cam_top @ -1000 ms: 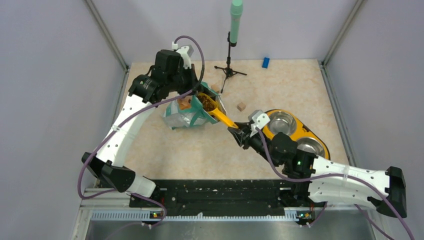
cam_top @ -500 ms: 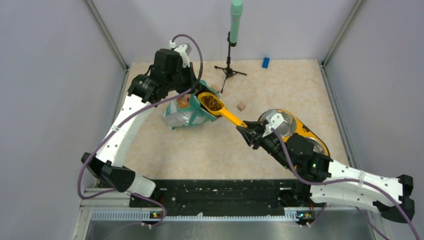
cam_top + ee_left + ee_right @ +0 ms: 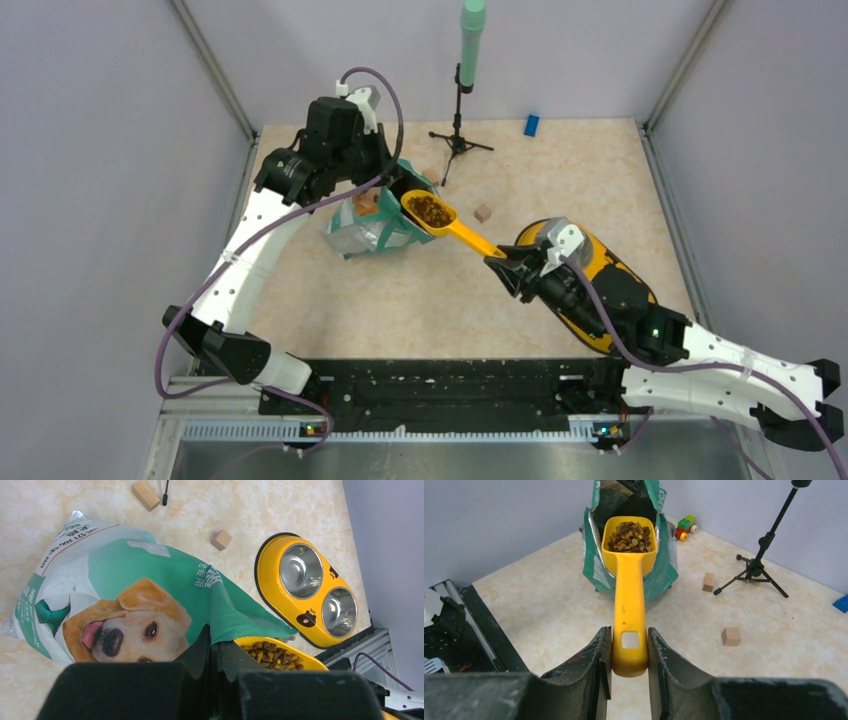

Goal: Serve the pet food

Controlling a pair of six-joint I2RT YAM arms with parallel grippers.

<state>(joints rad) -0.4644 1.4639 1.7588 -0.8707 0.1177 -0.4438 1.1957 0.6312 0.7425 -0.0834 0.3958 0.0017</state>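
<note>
loaded scoop at the pouch mouth: spill risk on the carry

right end effector [image 3: 629, 652]: both fingers closed flat against the far tail of the yellow scoop [image 3: 629, 600], one either side, just by the hanging hole. the handle runs out long and roughly level from there. the cup holds pet food [image 3: 629, 536] and sits right at the open mouth of the pouch [image 3: 150, 595].

left end effector [image 3: 214, 642]: pinched shut on the pouch's torn top edge, holding the mouth up and open.

the double bowl [image 3: 295, 607] sits on the counter [image 3: 400, 290] well to the right of the pouch. both steel cups look empty. in the top view the right arm lies over most of it.

judged risks:
- the grip is at the very end of a long lever, so the handle may pivot between the pads and tip the cup.
- the load lies loose below the rim, so a wrist roll or a quick swing would shed pellets onto the counter.
- drawn out low, the cup may catch the pouch lip and tug the bag against the left grip.
- the bowl sits close under the right arm, so the arm must fold back. a cramped pour could miss the cup.
</note>
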